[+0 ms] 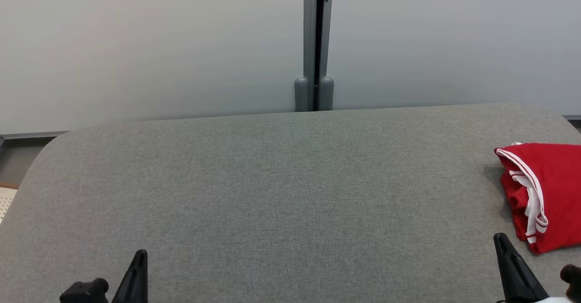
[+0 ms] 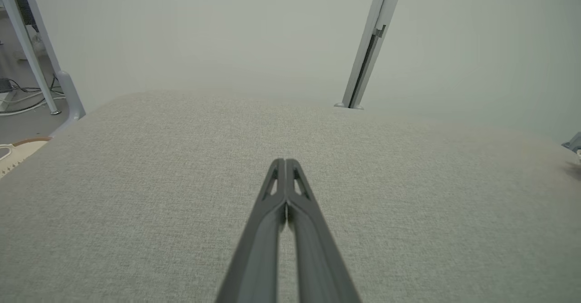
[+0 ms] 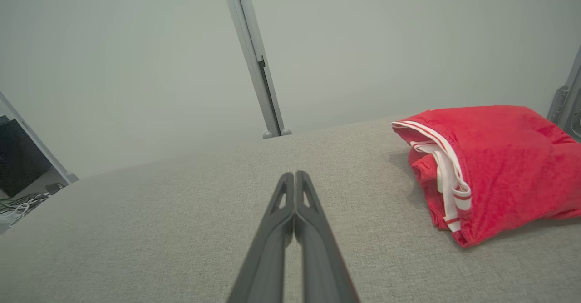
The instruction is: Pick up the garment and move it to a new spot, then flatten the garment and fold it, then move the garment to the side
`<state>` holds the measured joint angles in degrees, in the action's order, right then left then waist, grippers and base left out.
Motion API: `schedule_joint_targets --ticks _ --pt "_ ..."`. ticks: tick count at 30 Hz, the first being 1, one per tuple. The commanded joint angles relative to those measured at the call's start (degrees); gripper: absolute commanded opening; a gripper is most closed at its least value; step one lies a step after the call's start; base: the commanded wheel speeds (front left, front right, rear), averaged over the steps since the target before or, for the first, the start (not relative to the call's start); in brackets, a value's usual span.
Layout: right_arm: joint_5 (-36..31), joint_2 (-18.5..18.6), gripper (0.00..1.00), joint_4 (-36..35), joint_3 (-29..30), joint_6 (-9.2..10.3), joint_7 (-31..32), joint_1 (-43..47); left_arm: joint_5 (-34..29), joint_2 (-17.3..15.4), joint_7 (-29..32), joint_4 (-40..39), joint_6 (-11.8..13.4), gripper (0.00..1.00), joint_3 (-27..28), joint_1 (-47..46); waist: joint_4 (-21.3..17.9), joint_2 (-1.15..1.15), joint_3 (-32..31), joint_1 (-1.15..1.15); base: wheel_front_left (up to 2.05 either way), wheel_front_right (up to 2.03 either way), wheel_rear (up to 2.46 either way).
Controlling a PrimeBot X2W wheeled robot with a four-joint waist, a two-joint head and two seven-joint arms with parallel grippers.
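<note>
Before pale panels (image 1: 136,44), grey cushion (image 1: 272,194) bears red garment (image 1: 556,189).

Premises: partitioned test bay, lab or office type. Evidence: pale grey screen panels (image 1: 136,44) joined by a grey metal post (image 1: 317,44); grey fabric-covered table (image 1: 272,180); loose white cables (image 2: 27,104) on the floor.

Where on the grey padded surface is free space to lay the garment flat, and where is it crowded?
The middle and left of the grey surface are bare, from the back edge by the grey post down to the left gripper. The right edge is crowded: the red garment lies there, the right gripper beside it, apart.
</note>
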<state>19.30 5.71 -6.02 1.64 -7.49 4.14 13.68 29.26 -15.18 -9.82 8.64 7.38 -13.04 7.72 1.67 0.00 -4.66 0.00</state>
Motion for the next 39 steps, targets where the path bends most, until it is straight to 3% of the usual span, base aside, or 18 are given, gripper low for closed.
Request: schedule_joint_targets --ticks 1,22,39 --pt "2.64 0.26 0.00 -0.16 0.41 0.00 0.02 -1.88 2.22 -0.20 0.42 -0.55 -0.55 0.00 1.16 -2.16 -0.02 0.00 0.06 0.00 0.00 0.00 0.00" --pt "22.48 -0.19 0.00 5.40 1.18 0.00 0.31 -7.01 19.20 3.03 4.64 1.35 -4.61 0.00 6.12 -5.78 -0.32 0.00 0.92 0.00 0.00 0.00 0.00" --pt "34.68 -0.60 0.00 8.81 1.82 0.00 0.57 -10.17 29.69 5.13 7.34 2.17 -7.06 0.00 9.24 -7.87 -0.55 0.00 1.58 0.00 0.00 0.00 0.00"
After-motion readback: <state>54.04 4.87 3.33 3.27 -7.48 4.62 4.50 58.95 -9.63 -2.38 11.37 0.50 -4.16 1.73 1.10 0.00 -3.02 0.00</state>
